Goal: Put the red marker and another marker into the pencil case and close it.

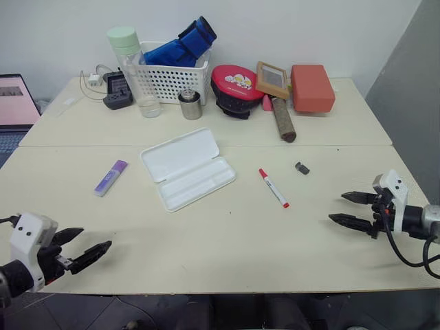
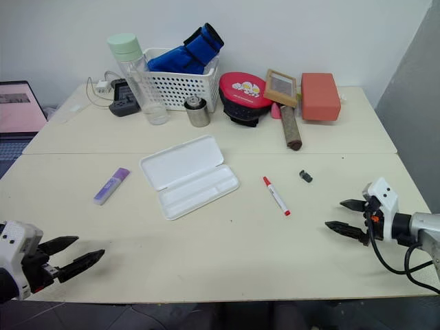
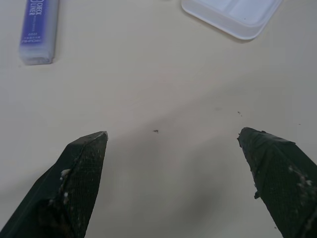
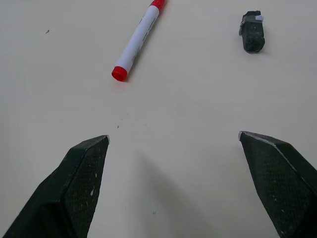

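**Operator:** Nearest the head camera, what is the state of the two grippers?

**Inspector:** Left gripper (image 1: 88, 253) and right gripper (image 1: 349, 208) both hover over the near edge of the table (image 1: 227, 254), fingers spread wide, holding nothing.

**Operator:** Task progress?

**Inspector:** By my reading, nothing is done yet. Pencil case (image 1: 188, 168) lies open mid-table, its grooved tray empty. Red marker (image 1: 273, 188) lies on the table to the right of the case, apart from it. Purple marker (image 1: 111, 177) lies to the left of the case, also apart. Remaining: load both markers, then shut the lid.

**Operator:** Legible text?

**Inspector:** The purple marker's label in the left wrist view appears to read "CHECK LINER"; smaller print is unreadable. A small dark object (image 4: 252, 32) near the red marker carries no readable marking.
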Controlling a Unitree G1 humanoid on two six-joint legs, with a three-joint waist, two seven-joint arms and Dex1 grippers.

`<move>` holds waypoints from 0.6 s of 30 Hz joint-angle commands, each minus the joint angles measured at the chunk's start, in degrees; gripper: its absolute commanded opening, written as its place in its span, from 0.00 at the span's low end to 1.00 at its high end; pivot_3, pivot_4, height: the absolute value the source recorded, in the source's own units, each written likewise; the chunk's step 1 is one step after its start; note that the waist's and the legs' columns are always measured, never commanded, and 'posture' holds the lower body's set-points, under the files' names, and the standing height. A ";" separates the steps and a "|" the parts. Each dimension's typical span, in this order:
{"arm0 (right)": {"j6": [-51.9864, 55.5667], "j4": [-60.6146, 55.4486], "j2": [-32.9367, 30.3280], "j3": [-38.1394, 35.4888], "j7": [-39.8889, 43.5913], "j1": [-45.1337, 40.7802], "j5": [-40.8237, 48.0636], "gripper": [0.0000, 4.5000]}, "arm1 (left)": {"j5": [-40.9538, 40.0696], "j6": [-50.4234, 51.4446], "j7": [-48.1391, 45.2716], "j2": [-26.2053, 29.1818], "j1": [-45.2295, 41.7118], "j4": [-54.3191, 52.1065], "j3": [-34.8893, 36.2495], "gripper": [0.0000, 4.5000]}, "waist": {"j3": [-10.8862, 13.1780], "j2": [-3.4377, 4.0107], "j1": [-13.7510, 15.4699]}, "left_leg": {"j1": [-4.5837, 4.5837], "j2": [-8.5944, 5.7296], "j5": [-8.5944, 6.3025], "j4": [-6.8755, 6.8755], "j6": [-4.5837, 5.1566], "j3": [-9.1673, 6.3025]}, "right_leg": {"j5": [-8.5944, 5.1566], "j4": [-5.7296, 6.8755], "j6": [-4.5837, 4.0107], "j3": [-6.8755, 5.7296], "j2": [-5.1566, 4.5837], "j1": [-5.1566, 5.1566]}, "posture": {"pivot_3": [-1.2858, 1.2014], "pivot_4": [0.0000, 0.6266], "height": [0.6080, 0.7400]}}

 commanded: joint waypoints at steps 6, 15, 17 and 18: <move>-0.40 -0.67 -0.60 -1.26 0.44 -1.23 0.38 0.98 | 0.53 -0.34 0.74 -0.22 -0.16 -0.73 -0.44 1.00 | 0.00 0.00 0.02 | 0.00 0.00 0.00 0.00 0.00 0.01 | 0.00 0.00 0.00 -0.01 0.00 0.00 | 0.52 0.24 1.00; -0.47 -0.41 -0.79 -1.10 0.76 -1.33 0.15 0.98 | 0.55 -0.50 0.84 -0.39 0.42 -1.13 -0.62 1.00 | 0.00 0.00 0.02 | 0.00 0.00 0.00 0.00 0.00 0.00 | 0.00 0.00 0.00 -0.01 0.00 0.00 | 0.52 0.24 1.00; -0.44 -0.44 -0.84 -1.15 0.88 -1.17 0.17 0.98 | 0.49 -0.52 0.84 -0.40 0.58 -1.17 -0.49 1.00 | 0.00 0.00 0.03 | 0.00 0.00 0.00 0.00 0.00 0.00 | 0.00 0.00 0.00 -0.02 0.00 0.00 | 0.52 0.24 1.00; -0.44 -0.43 -0.82 -1.12 0.89 -1.16 0.16 0.98 | 0.52 -0.55 0.80 -0.38 0.74 -1.26 -0.49 1.00 | 0.00 0.00 0.02 | 0.00 0.00 0.00 0.00 0.00 0.00 | 0.00 0.00 0.00 -0.01 0.00 0.00 | 0.52 0.24 1.00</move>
